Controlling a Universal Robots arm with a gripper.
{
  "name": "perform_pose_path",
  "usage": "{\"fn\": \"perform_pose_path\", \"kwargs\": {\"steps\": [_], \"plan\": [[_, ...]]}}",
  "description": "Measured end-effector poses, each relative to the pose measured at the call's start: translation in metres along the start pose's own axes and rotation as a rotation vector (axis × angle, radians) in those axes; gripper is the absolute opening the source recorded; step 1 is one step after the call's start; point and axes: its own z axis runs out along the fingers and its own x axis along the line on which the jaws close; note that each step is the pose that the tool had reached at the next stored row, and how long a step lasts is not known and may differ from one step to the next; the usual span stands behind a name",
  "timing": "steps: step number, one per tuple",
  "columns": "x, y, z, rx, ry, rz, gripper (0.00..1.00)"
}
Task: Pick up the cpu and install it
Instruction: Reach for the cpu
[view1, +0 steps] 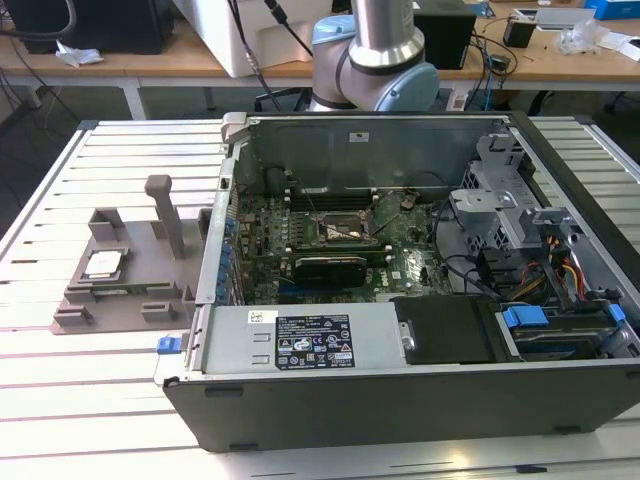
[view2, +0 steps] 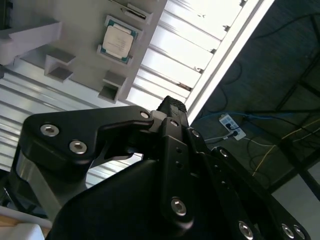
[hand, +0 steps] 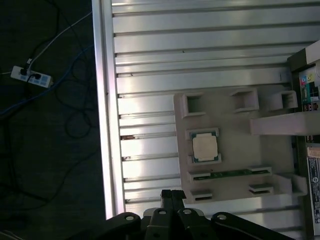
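The cpu (view1: 103, 265) is a small silvery square chip lying flat in a recess of the grey plastic tray (view1: 130, 292), at the exterior view's left beside the open computer case. Both wrist views look down on the cpu (view2: 117, 40) (hand: 205, 146) in the tray (hand: 235, 125) from well above. My gripper (hand: 171, 198) hangs high over the tray's edge with its black fingers (view2: 170, 106) shut together and nothing between them, clear of the chip. The motherboard socket (view1: 335, 232), a black-framed square, lies in the middle of the case.
The open case (view1: 400, 400) holds a power supply (view1: 310, 340), drive cage (view1: 500, 200) and cables. A tall post (view1: 165, 212) rises from the tray. The slatted metal table (hand: 200, 50) ends at an edge (hand: 102, 100), with a power strip (hand: 31, 76) on the floor.
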Motion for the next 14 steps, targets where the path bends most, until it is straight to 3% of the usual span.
{"fn": "perform_pose_path", "kwargs": {"steps": [10,14], "plan": [[-0.0328,0.0024,0.0023,0.0011,0.0066,0.000,0.11],[-0.0530,0.0038,0.0041,0.0037,0.0125,0.001,0.11]]}}
